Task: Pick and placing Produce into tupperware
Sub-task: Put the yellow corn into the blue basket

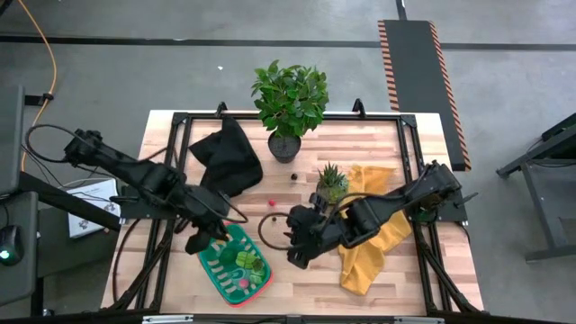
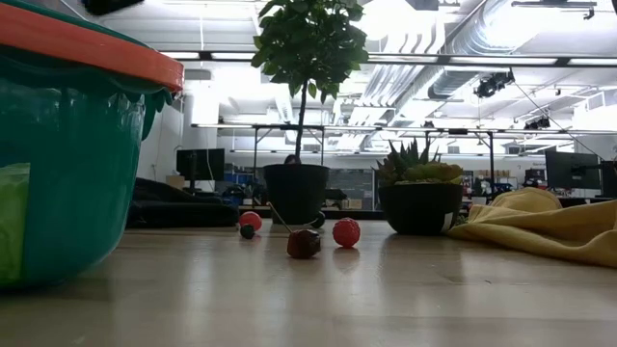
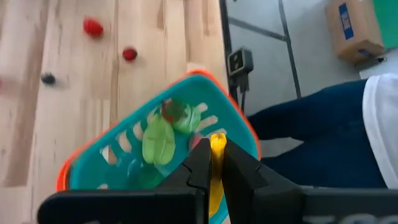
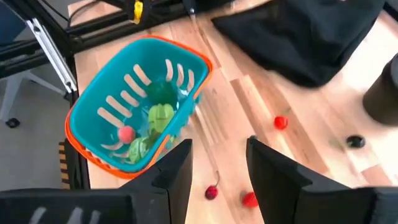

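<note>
Tupperware [image 4: 93, 106]: teal-green walls, orange-red rim, pale slot markings on the floor; inside, green produce [image 4: 158, 115] and one pink piece [image 4: 126, 133]. Loose on the pale wood-plank table [image 1: 297, 279]: red pieces [image 2: 346, 232], one dark red with a stem [image 2: 303, 244]. Left gripper [image 3: 215, 163]: dark, pinching a yellow piece [image 3: 217, 149]; cloths, one black [image 1: 229, 153], one yellow [image 1: 371, 243].

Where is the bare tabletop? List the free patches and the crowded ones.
Free: front edge between container and yellow cloth; back right corner, right of the big plant. Crowded: the middle, where left gripper, right gripper and loose fruit sit.
</note>
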{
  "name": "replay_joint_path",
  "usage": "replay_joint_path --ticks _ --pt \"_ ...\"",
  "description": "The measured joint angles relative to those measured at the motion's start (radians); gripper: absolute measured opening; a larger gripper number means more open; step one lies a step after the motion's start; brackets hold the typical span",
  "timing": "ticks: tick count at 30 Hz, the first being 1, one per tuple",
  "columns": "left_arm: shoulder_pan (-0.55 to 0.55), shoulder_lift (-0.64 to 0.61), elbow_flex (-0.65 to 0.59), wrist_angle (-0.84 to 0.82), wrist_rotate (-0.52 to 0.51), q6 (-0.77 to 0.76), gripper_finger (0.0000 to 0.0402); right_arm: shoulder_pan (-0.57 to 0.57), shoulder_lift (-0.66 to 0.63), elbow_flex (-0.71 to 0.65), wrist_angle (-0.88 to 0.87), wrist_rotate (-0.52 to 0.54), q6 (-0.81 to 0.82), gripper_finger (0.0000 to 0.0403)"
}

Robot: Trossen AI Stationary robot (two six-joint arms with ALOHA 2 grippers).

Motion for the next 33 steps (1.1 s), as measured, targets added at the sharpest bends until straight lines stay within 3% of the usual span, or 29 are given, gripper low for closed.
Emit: replay_joint_path --ticks 8,14,21,33 --pt "-0.001 0.000 -0.135 0.067 0.024 -0.042 0.0017 0.031 -0.001 -0.070 0.014 0.001 0.079 0.0142" --pt "-0.008 0.000 -0.224 0.206 0.019 -0.096 0.0017 0.046 0.000 -0.083 0.017 0.005 0.112 0.0142" --pt "-0.068 0.000 -0.316 0.267 -0.075 -0.157 0.0017 0.057 0.000 -0.083 0.014 0.016 0.114 0.0142" --pt "-0.146 0.000 -0.367 0.268 -0.181 -0.161 0.0017 0.057 0.000 -0.083 0.009 0.019 0.105 0.0142"
